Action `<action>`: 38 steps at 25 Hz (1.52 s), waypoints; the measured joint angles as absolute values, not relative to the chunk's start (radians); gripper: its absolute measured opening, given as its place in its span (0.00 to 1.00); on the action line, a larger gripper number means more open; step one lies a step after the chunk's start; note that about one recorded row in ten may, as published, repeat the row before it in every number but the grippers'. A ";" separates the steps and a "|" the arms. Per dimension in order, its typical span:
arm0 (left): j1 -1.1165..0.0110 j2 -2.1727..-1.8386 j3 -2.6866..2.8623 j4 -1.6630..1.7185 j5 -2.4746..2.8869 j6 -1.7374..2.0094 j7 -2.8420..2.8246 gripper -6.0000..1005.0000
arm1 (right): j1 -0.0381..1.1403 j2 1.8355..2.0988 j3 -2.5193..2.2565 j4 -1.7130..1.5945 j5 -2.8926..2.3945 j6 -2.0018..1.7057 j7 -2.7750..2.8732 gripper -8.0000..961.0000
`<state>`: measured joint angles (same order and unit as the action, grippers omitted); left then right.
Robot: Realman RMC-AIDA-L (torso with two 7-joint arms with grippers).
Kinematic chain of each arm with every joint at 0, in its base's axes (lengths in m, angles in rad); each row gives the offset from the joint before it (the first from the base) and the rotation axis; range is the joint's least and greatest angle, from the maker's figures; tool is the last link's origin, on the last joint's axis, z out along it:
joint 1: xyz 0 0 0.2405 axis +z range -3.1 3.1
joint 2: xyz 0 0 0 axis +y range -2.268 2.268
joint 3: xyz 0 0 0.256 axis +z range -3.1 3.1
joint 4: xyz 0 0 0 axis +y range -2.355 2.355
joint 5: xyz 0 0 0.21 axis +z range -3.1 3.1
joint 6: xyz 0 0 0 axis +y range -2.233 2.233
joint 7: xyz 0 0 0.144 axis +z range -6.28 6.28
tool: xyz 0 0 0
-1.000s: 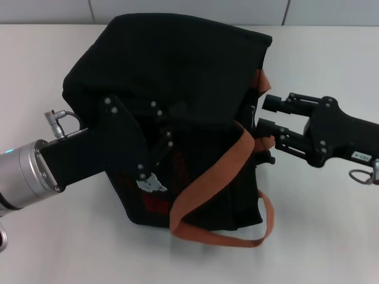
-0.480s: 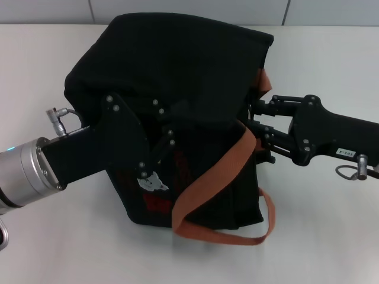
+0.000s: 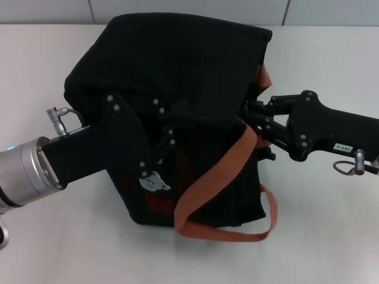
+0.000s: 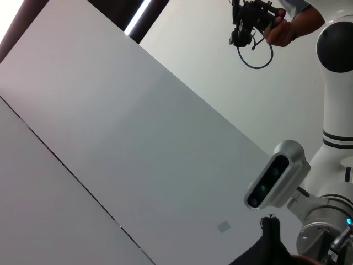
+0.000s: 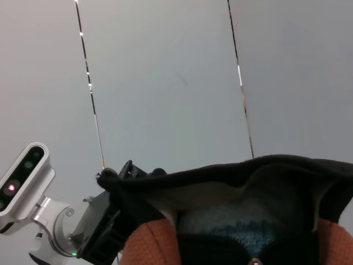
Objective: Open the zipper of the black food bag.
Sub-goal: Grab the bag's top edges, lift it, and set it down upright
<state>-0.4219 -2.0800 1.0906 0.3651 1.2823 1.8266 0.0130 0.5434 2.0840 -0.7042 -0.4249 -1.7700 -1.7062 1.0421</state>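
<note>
The black food bag (image 3: 177, 100) sits mid-table, slumped. The left gripper (image 3: 157, 145) presses its front, seemingly steadying it; I cannot tell its finger state. The right gripper (image 3: 254, 121) is at the bag's right end by the orange handle (image 3: 219, 177), finger state hidden. The zipper pull isn't visible; next it must be pinched and drawn along.

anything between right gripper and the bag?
Nothing: in the head view the right gripper is already against the black food bag at its side, right beside the orange-brown handle.
</note>
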 joint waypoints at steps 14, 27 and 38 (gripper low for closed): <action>-0.422 -2.080 1.091 0.365 1.282 1.827 0.014 0.10 | 0.530 2.079 -0.720 -0.444 -1.774 -1.746 1.036 0.09; -0.423 -2.080 1.089 0.351 1.252 1.817 0.020 0.10 | 0.455 2.079 -0.724 -0.569 -1.955 -1.722 1.140 0.09; -0.423 -2.080 1.091 0.349 1.246 1.814 0.015 0.10 | 0.405 2.080 -0.727 -0.665 -2.077 -1.714 1.232 0.09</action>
